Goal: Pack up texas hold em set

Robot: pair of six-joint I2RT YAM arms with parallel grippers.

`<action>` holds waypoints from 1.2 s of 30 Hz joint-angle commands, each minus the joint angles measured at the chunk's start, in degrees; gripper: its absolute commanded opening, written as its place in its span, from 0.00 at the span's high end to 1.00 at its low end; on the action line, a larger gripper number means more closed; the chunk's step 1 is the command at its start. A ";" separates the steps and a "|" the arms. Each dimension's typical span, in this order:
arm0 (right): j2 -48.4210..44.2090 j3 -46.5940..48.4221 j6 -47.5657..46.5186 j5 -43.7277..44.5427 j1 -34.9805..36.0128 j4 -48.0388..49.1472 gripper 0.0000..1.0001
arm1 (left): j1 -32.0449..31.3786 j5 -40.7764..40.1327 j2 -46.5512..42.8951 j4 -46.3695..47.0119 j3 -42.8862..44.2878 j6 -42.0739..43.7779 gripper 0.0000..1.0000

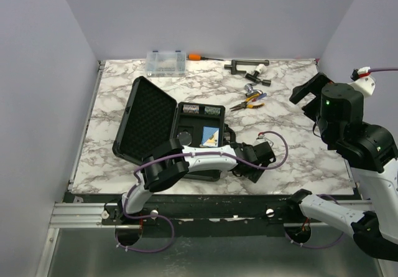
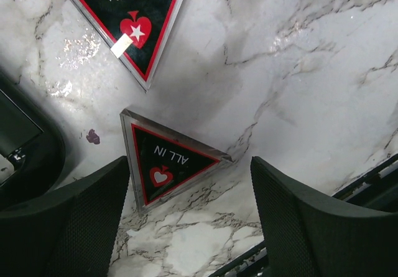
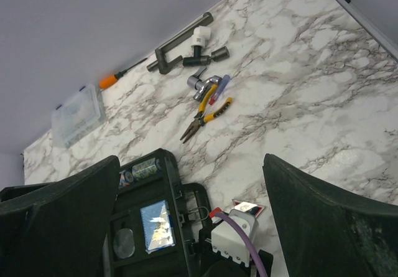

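The black briefcase point(image 1: 186, 165) lies open at the table's front, with its foam-lined lid point(image 1: 146, 118) tilted up to the left. Its tray holds the blue-faced card deck point(image 1: 210, 136), a clear disc point(image 1: 185, 137) and small grey boxes point(image 1: 202, 110). My left gripper point(image 1: 258, 159) is open and empty just right of the case. In the left wrist view it point(image 2: 189, 190) hovers over one red-black "ALL IN" triangle point(image 2: 165, 162), with a second triangle point(image 2: 134, 15) beyond. My right gripper point(image 1: 309, 93) is open and empty, raised at the right. The right wrist view point(image 3: 189, 183) shows the deck point(image 3: 155, 226).
A clear plastic compartment box point(image 1: 166, 61), an orange-handled screwdriver point(image 1: 198, 56) and a black clamp tool point(image 1: 245, 65) lie along the back edge. Yellow-handled pliers point(image 1: 247, 104) and a metal fitting point(image 1: 252, 90) lie behind the case on the right. A metal rail point(image 1: 81, 211) runs along the near edge.
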 commanded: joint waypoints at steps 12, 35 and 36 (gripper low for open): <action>-0.33 -1.24 -0.98 -2.11 -0.30 0.08 0.00 | -0.32 -5.18 1.91 -7.06 2.82 -3.18 0.27; -0.24 -1.77 -0.36 -2.66 -0.28 0.74 0.00 | -2.08 -2.29 -1.06 -6.89 2.28 -3.18 0.68; -0.17 -1.61 -0.43 -2.51 -0.36 0.71 0.00 | -2.30 -2.37 -2.06 -6.90 2.28 -3.26 0.70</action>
